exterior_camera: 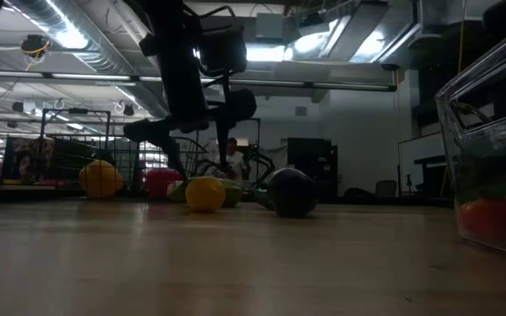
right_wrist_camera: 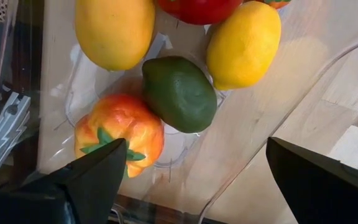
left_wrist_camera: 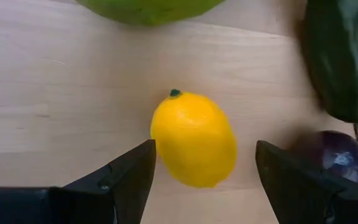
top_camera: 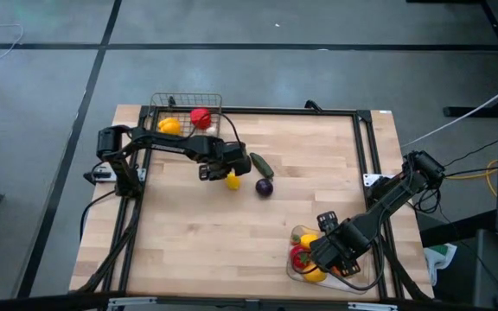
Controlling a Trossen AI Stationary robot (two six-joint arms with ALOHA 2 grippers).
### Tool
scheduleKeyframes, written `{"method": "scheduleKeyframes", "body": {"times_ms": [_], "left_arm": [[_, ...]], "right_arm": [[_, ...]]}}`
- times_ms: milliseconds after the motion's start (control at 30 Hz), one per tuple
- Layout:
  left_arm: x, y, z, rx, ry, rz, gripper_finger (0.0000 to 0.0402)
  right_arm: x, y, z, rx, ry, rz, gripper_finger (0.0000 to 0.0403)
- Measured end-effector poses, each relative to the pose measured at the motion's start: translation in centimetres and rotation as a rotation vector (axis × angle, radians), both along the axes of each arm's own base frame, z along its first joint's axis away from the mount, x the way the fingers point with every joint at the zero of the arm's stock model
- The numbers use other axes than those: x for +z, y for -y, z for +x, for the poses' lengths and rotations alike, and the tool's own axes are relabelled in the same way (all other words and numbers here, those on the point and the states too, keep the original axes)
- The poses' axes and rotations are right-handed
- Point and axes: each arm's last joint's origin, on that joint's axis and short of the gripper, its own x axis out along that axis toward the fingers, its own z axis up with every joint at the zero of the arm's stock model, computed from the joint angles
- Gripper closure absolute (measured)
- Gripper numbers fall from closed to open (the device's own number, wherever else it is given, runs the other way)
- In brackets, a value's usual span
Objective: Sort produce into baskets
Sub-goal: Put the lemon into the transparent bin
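A yellow lemon lies on the wooden table, with my left gripper open just above it; its fingers stand on either side of the lemon without touching. Next to the lemon lie a light green fruit, a dark green vegetable and a dark purple one. The wire basket at the far left holds an orange piece and a red piece. My right gripper hangs open over the clear tray, which holds several pieces.
A black frame runs along the table's edges. In the tray lie a yellow fruit, a green lime, a second lemon and an orange-red piece. Bare wood stretches across the near left of the table.
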Motion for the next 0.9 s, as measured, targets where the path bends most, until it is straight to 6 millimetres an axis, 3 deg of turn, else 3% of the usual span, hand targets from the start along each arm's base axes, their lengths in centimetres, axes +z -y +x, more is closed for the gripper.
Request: {"method": "scheduleKeyframes", "body": {"times_ms": [467,700,900], "left_arm": [[-3.0,-0.1,1.0,0.005,-0.047,-0.042,0.0133],[-3.0,-0.1,1.0,-0.066,-0.049,-0.028,0.0137],[-2.9,0.0,1.3,-0.171,-0.022,-0.012,0.0170]], "right_arm": [[0.0,0.0,0.0,0.000,0.008,-0.007,0.0022],[0.0,0.0,0.0,0.031,0.017,-0.015,0.0022],[0.3,0.3,0.0,0.107,0.054,-0.043,0.0022]]}}
